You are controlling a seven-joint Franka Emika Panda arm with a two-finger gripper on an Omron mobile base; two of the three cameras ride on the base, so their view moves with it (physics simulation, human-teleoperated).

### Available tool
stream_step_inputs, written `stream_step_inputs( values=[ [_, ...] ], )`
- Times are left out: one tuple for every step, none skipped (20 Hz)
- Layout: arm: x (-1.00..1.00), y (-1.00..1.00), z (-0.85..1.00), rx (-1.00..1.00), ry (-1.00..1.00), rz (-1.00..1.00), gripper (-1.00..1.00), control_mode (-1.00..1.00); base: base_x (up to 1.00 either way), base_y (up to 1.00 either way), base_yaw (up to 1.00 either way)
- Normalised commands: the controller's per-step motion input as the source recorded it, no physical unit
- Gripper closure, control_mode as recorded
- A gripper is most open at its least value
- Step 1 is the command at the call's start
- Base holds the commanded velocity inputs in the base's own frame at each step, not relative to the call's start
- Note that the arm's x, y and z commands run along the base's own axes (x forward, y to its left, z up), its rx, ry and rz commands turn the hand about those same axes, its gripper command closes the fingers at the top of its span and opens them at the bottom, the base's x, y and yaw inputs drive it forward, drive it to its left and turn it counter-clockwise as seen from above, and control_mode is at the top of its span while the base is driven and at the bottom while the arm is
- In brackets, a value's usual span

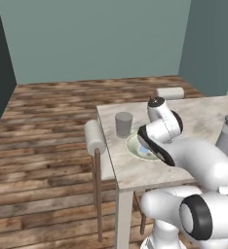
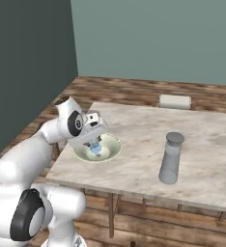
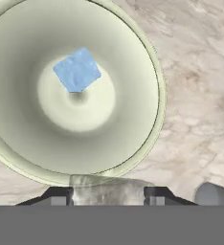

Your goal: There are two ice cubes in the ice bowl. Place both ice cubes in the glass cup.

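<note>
1. gripper (image 3: 108,194): i read it as closed on the whitish ice cube (image 3: 106,190), which sits between the finger tips at the bottom of the hand view, raised above the ice bowl (image 3: 152,119).
2. blue ice cube (image 3: 77,70): lies loose near the centre of the bowl floor, untouched.
3. ice bowl: on the marble table (image 2: 144,140), near the edge closest to me, under the hand.
4. glass cup (image 1: 123,124): upright on the table just beyond the bowl; i see nothing inside it.
5. grey bottle (image 2: 171,158): stands well apart, not part of the job.
6. progress, my judgement: first cube gripped but not delivered; second cube still to fetch. both placements remain.
</note>
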Motion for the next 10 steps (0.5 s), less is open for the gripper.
stream_step_inputs(
  values=[
    [0.16,0.00,1.00,0.08,0.00,-0.07,1.00,-1.00,0.00,0.00,0.00],
    [0.00,0.00,1.00,0.12,0.00,-0.06,1.00,-1.00,0.00,0.00,0.00],
    [0.00,0.03,1.00,0.14,0.00,-0.06,1.00,-1.00,0.00,0.00,0.00],
    [-0.14,0.09,1.00,0.15,-0.05,-0.05,1.00,-1.00,0.00,0.00,0.00],
    [-0.29,0.14,1.00,0.17,-0.12,-0.08,1.00,-1.00,0.00,0.00,0.00],
    [-0.54,0.09,1.00,0.20,-0.21,-0.13,1.00,-1.00,0.00,0.00,0.00],
    [-0.74,0.00,0.97,0.23,-0.31,-0.15,1.00,-1.00,0.00,0.00,0.00],
    [-0.84,0.00,0.62,0.24,-0.37,-0.17,1.00,-1.00,0.00,0.00,0.00],
    [-0.94,0.00,0.43,0.29,-0.40,-0.18,1.00,-1.00,0.00,0.00,0.00],
    [-0.94,0.00,0.20,0.28,-0.41,-0.17,1.00,-1.00,0.00,0.00,0.00]
  ],
)
